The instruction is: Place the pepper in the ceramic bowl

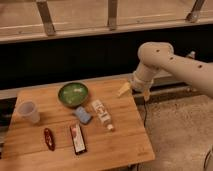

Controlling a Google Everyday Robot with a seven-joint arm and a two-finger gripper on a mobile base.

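While the claw [135,91] hangs wide open and empty right of the ceramic bowl [59,95], the pepper [48,138] lies front-left of that bowl (a packet [77,138] beside it); a careless reach could seize the packet instead.

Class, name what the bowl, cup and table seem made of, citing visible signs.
Ceramic bowl: likely glazed ceramic, green with pale glossy patches. Cup: probably plastic, translucent whitish. Table: wood, it seems, with plank lines. The pincer hangs open by the table's far right corner.
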